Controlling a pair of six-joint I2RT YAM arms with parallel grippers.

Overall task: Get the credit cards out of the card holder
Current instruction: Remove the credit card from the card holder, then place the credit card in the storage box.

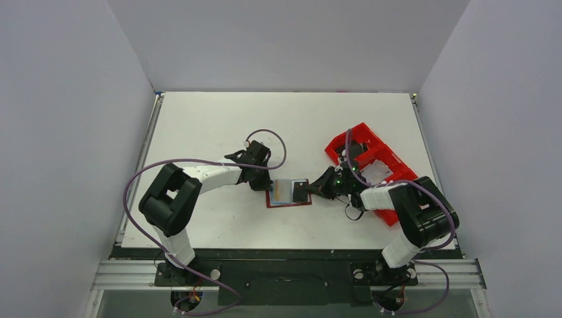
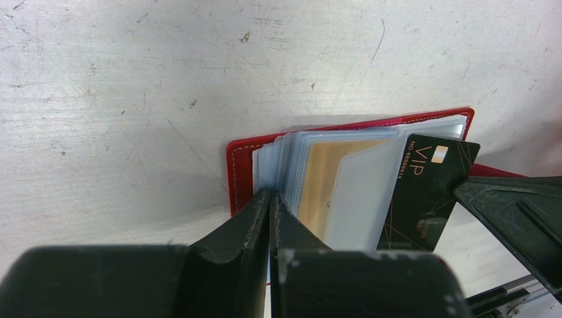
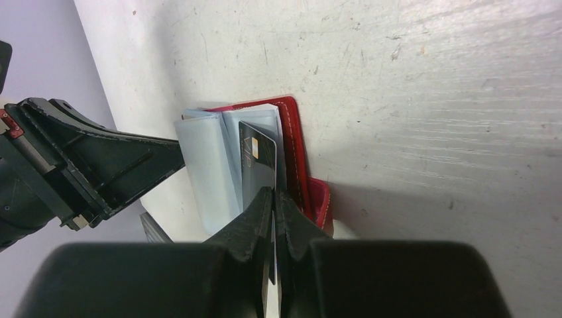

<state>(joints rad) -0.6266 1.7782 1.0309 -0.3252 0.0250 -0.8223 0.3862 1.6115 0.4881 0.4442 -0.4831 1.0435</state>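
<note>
**Black card pinched at the holder's 3 o'clock side**

On the white table (image 1: 212, 126), seen from the top, the left arm (image 1: 199, 179) reaches in from 9 o'clock and the right arm (image 1: 391, 199) from 3 o'clock. They meet over the card holder (image 1: 288, 201). The holder lies open near the table's middle, with its long side along the 9–3 line.

The left gripper (image 2: 272, 202) is clenched on the holder's 9 o'clock edge at the clear sleeves and pins it down. The right gripper (image 3: 274, 199) is nearer to the card. It is closed tight on the black card (image 2: 424, 192), which sticks half out of a sleeve toward 3 o'clock.

I judge the next move is a straight pull toward 3 o'clock. I cannot tell surely which way the card's own long side runs. The gold card (image 2: 321, 175) is inside its sleeve.
</note>
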